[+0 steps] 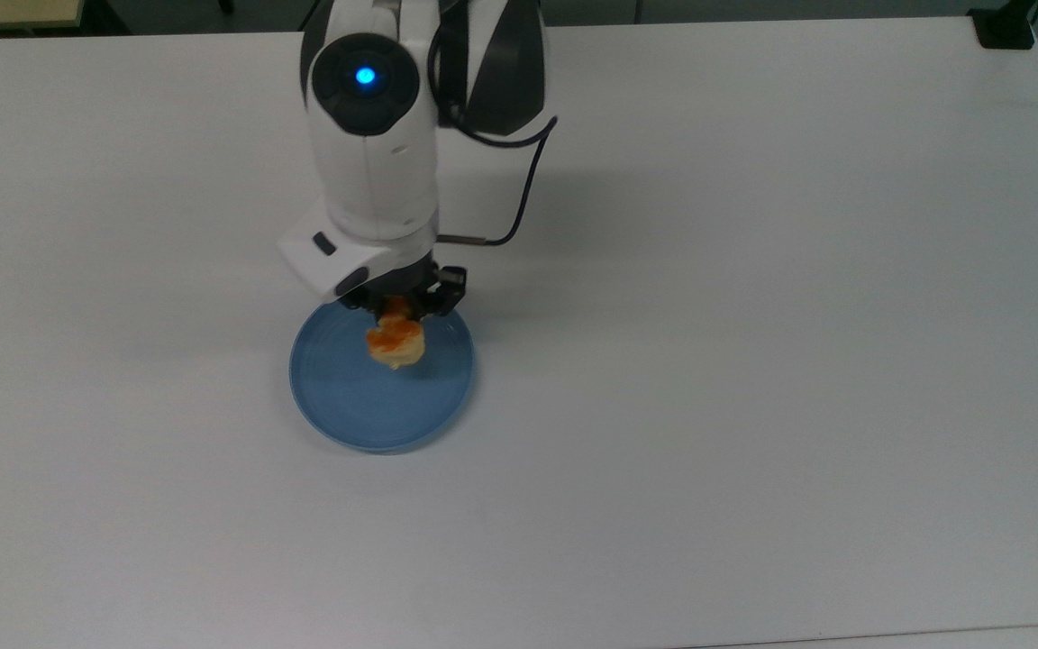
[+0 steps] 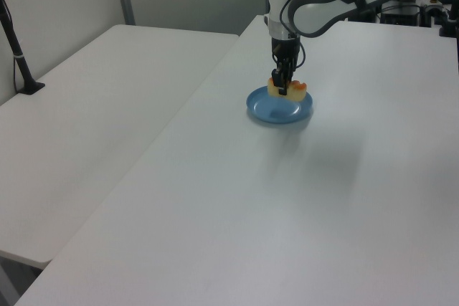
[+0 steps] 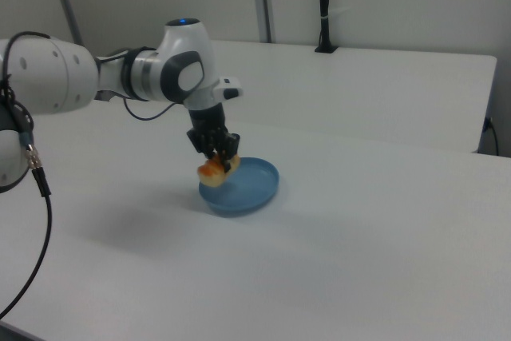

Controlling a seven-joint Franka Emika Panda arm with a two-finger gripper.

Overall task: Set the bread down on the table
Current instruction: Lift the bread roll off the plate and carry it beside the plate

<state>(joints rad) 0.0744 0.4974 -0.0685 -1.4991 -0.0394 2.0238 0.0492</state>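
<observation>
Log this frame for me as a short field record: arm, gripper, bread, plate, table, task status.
arm: one white arm reaching down over the plate
gripper: gripper shut on the bread, pointing down
bread: bread lifted clear of the plate, hanging above the plate's far part in the top view
plate: blue plate with nothing lying in it, flat on the table
table: white table, bare around the plate
task status: bread picked up, not yet set on the table
</observation>
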